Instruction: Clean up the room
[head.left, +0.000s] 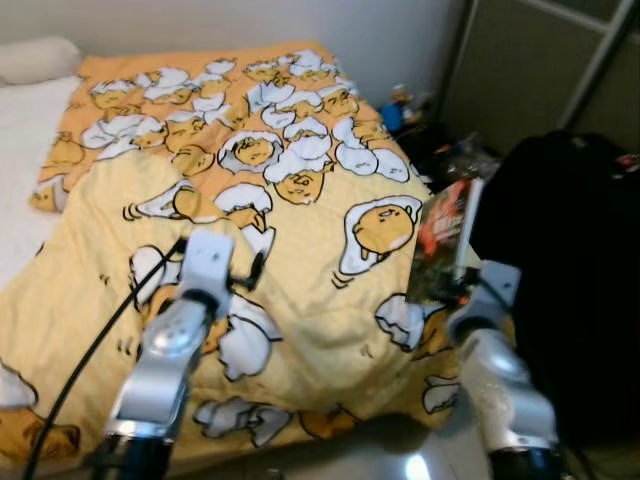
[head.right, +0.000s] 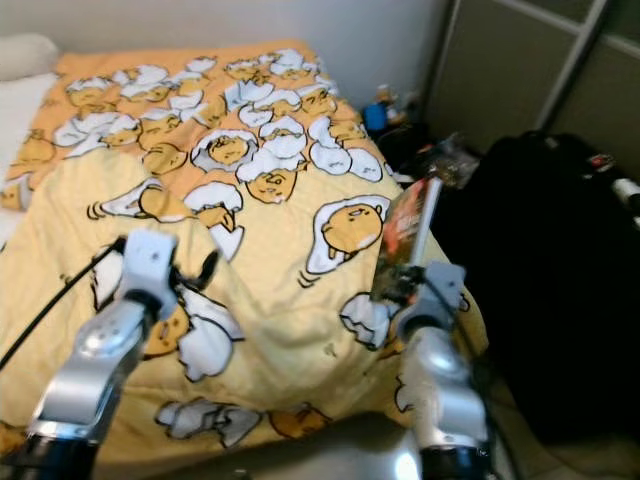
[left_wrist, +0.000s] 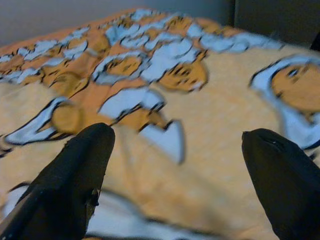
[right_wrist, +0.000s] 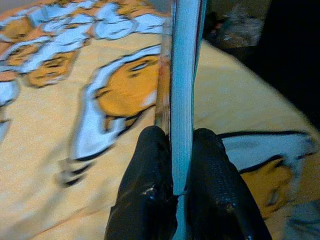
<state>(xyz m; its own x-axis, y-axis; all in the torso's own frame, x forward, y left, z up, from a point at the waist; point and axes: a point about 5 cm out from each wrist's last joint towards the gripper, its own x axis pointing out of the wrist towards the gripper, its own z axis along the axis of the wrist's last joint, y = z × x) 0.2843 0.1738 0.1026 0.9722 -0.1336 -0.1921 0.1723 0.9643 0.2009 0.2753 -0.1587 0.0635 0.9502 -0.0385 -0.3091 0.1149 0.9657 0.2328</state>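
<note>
Black fingers of my right pincer (right_wrist: 172, 165) clamp the upright book (head.left: 446, 240) above the bed (head.left: 300, 290) edge, so I'd carry it level, left pincer (left_wrist: 175, 165) wide.

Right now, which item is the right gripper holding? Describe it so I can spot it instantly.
Start at the bed's yellow-orange cartoon blanket and go to its right edge, beside the dark clutter. There the right gripper pinches a thin book upright by its bottom edge. Its dark red glossy cover sets it apart from the pale blanket.
</note>
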